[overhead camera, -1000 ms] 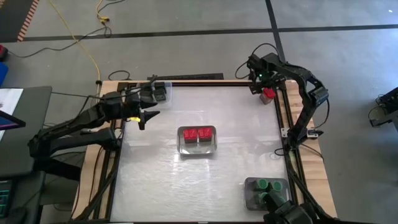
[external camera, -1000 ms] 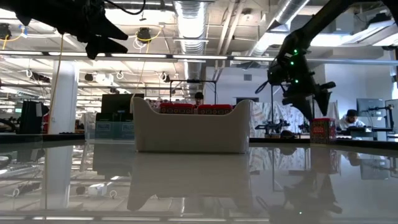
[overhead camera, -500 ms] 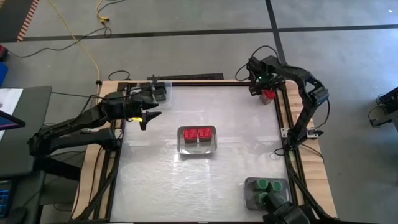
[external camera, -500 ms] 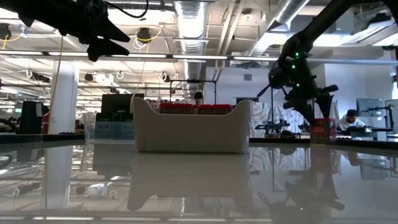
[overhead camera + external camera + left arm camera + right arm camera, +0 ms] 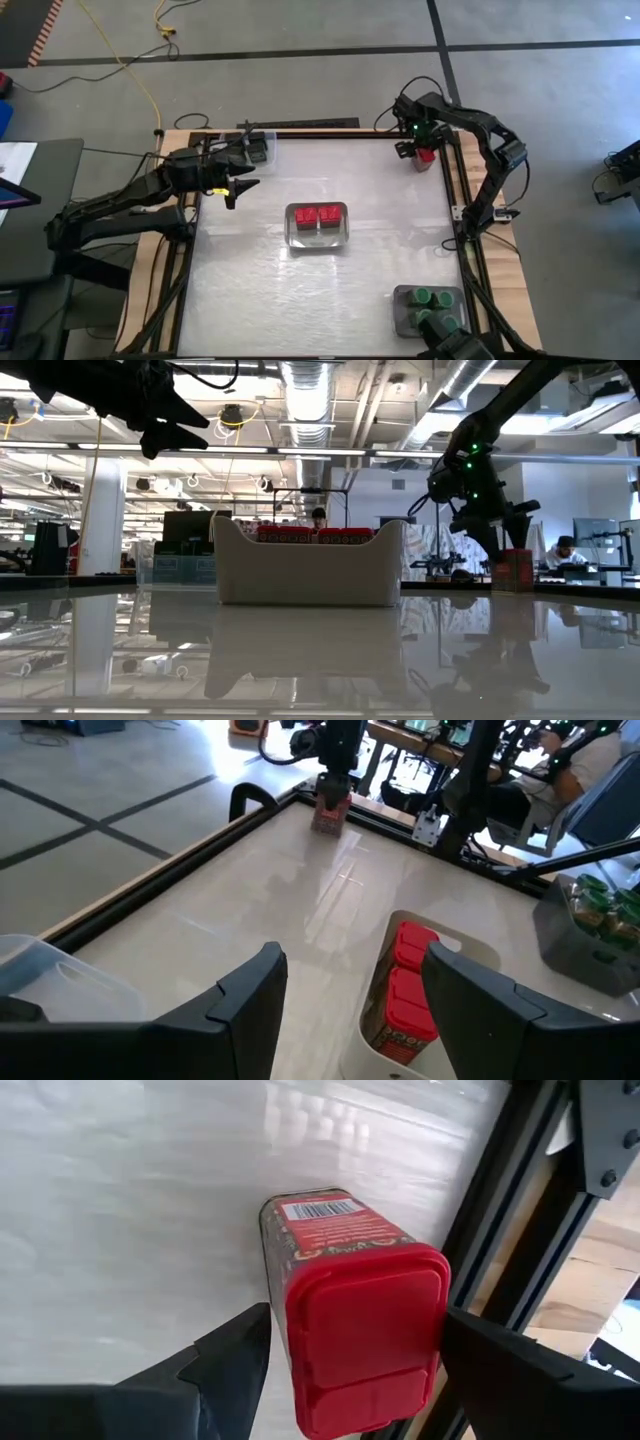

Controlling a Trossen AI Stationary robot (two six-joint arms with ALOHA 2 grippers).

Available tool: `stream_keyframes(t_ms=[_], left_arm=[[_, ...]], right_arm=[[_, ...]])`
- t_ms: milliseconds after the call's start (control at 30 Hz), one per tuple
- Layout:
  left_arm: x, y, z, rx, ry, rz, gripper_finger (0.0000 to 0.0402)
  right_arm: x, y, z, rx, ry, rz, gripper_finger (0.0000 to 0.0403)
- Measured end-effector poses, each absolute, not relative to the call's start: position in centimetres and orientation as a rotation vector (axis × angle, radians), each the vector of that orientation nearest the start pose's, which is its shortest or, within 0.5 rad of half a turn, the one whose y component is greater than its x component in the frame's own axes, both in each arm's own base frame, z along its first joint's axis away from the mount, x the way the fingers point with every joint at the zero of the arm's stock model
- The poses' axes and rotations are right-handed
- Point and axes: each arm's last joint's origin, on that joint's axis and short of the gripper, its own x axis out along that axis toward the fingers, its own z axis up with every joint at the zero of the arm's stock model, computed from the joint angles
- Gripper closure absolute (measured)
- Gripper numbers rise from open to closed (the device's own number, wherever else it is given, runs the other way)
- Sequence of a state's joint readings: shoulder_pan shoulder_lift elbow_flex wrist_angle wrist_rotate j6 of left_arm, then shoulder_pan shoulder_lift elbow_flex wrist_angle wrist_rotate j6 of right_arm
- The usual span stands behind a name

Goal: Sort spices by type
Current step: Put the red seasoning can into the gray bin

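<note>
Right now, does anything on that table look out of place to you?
One red-capped spice tin stands alone at the table's far right corner, beside the frame rail, while two like it sit in the white tray mid-table. The right pincer is over it, open, a finger on each side. Nothing looks spilled or damaged.

A glossy white desk (image 5: 300, 290) sat inside a dark frame. A pale tray (image 5: 317, 236) stood near its middle, a grey tray (image 5: 402, 312) by the near right corner, and a clear tray (image 5: 262, 148) at the far left corner. A yellow cable (image 5: 128, 62) trailed over the floor. A person (image 5: 566, 552) sat in the room behind.
</note>
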State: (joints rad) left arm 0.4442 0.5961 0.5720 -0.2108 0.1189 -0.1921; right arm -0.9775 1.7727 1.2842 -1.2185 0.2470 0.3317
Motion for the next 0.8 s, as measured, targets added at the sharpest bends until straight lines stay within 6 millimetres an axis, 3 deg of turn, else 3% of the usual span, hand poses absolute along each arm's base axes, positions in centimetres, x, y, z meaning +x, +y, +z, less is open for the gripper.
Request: stream_keyframes(t_ms=[333, 800], left_arm=[[12.9, 5.8, 28.3, -0.251, 0.196, 0.345, 0.0179], [12.9, 5.8, 28.3, -0.255, 0.195, 0.348, 0.0179]], right_arm=[[15.8, -25.0, 22.9, 0.812, 1.451, -1.262, 0.0098], [15.0, -25.3, 22.9, 0.932, 1.416, -1.259, 0.0098]])
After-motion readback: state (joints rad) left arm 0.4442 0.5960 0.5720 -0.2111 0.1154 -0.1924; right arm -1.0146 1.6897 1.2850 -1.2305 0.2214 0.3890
